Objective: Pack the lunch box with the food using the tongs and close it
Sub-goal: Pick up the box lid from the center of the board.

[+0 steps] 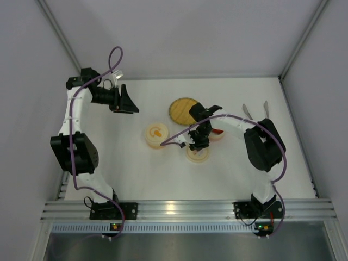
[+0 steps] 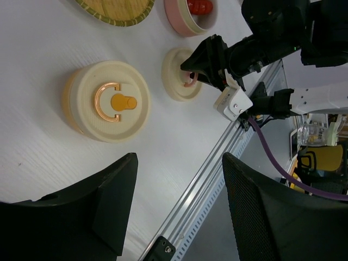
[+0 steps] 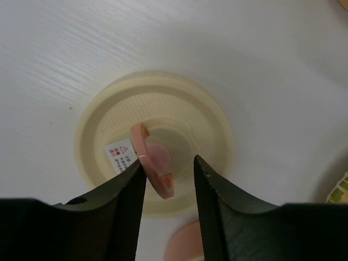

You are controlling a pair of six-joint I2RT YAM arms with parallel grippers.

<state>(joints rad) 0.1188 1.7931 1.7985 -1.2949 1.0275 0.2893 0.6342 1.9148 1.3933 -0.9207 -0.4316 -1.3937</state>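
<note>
My right gripper [image 3: 169, 161] is low over a small cream lid [image 3: 206, 119] and straddles its upright pink ring handle [image 3: 163, 182]. The left finger touches the ring and a gap remains at the right finger. From above, this gripper [image 1: 197, 145] sits in mid-table. Just behind it is the pink lunch box bowl [image 2: 191, 16] holding red sausage pieces [image 2: 199, 5]. The silver tongs [image 1: 247, 111] lie at the back right, partly under the right arm. My left gripper [image 2: 179, 157] hangs open and empty at the back left, high above the table.
A cream-lidded orange container [image 2: 106, 100] with an orange handle stands left of the small lid. A woven plate [image 1: 183, 110] lies behind the containers. The aluminium rail [image 1: 179, 208] runs along the near edge.
</note>
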